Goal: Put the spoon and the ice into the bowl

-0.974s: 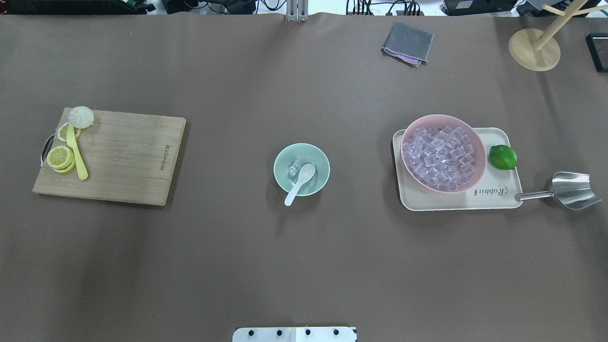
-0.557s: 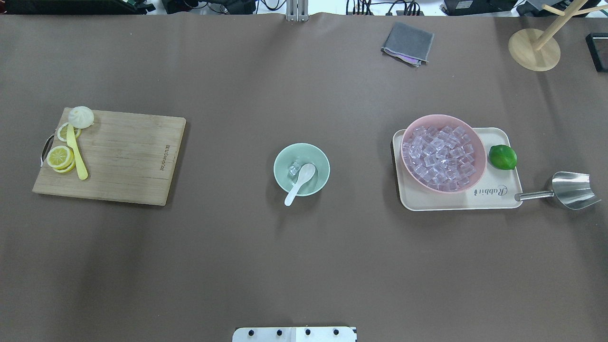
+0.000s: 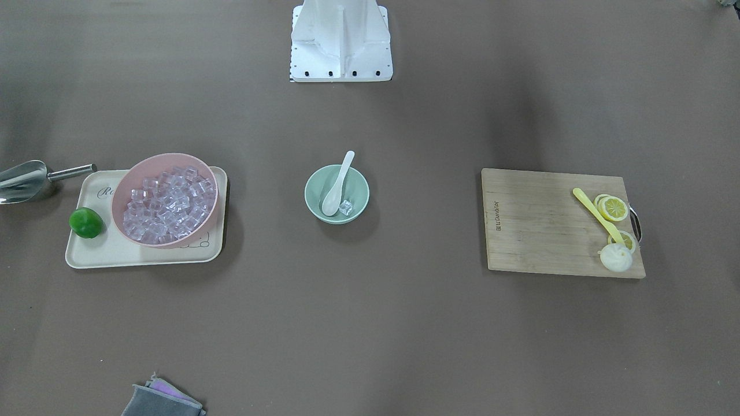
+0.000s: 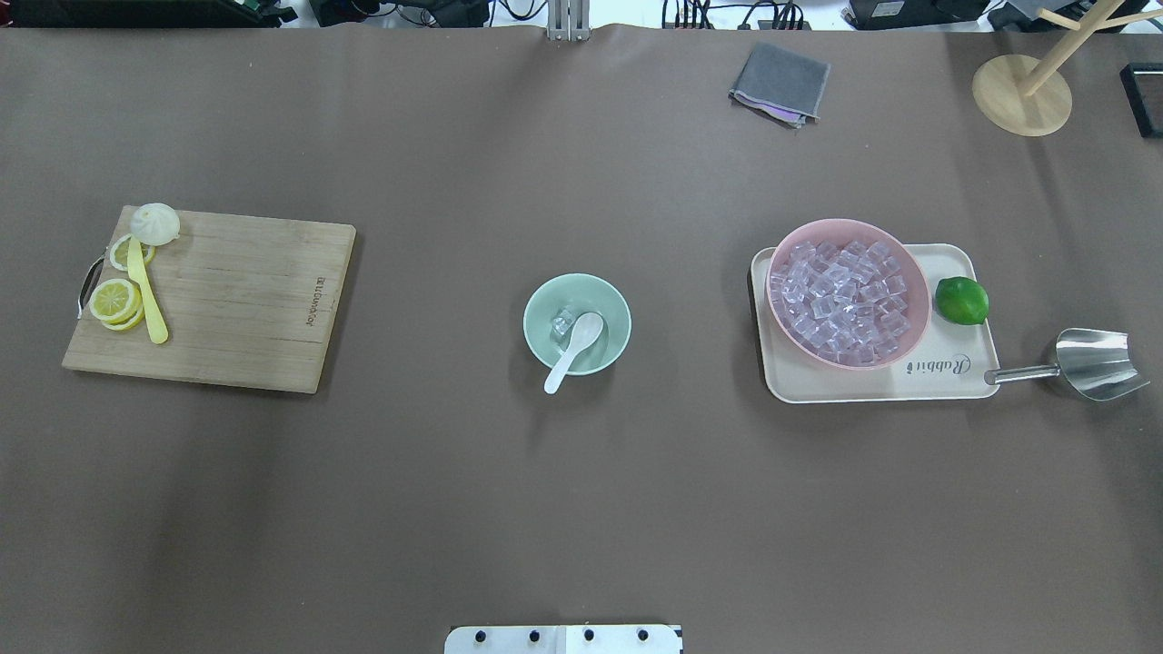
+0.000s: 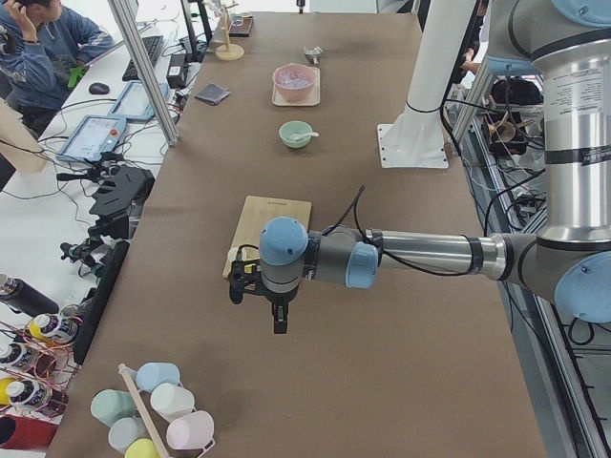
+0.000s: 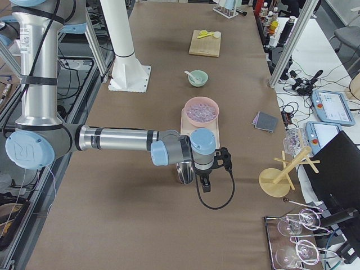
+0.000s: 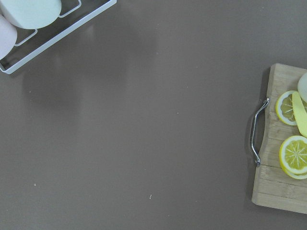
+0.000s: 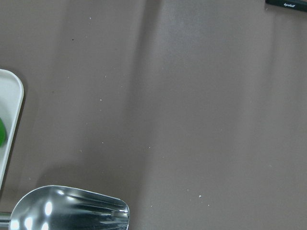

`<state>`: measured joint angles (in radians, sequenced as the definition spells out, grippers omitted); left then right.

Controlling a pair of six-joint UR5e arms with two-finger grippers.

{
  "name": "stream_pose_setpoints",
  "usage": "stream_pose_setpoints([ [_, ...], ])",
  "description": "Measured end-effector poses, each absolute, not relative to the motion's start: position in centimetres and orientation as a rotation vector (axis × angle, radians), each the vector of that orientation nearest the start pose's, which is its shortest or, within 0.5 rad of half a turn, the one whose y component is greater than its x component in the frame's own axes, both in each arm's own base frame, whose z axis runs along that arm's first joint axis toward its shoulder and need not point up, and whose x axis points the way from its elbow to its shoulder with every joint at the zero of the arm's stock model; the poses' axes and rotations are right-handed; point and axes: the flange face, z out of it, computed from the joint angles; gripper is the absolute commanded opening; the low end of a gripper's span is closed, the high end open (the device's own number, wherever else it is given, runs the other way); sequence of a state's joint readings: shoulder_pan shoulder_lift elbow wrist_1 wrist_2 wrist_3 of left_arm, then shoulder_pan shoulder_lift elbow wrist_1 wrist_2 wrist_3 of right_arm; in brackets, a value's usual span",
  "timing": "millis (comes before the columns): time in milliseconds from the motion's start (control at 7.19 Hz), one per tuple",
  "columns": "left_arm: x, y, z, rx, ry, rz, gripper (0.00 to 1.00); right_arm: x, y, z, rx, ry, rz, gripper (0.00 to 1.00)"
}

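Note:
The mint-green bowl (image 4: 620,313) stands at the table's middle, also in the front-facing view (image 3: 359,186). The white spoon (image 4: 572,350) lies with its scoop in the bowl and its handle over the near rim, but over the far rim in the front-facing view (image 3: 339,185). One clear ice cube (image 4: 562,324) lies in the bowl beside the scoop. My left gripper (image 5: 277,322) hangs over bare table beyond the cutting board's outer end; I cannot tell if it is open. My right gripper (image 6: 205,184) hangs by the steel scoop (image 4: 1095,363); I cannot tell its state.
A pink bowl (image 4: 921,320) full of ice cubes and a lime (image 4: 961,301) sit on a cream tray (image 4: 945,380) at the right. A cutting board (image 4: 236,300) with lemon slices lies at the left. A grey cloth (image 4: 780,82) and wooden stand (image 4: 1021,95) are at the back.

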<state>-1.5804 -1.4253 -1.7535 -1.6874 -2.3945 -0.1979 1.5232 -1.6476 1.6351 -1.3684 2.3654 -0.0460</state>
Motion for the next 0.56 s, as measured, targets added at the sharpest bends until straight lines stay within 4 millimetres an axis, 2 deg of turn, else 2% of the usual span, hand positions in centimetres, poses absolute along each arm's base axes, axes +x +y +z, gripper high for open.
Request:
stream_pose_setpoints([
  [557, -6.46, -43.69, 62.64, 0.056, 0.826, -0.137, 0.98, 3.96, -47.18, 64.16, 0.177, -0.794, -0.163, 1.0],
])
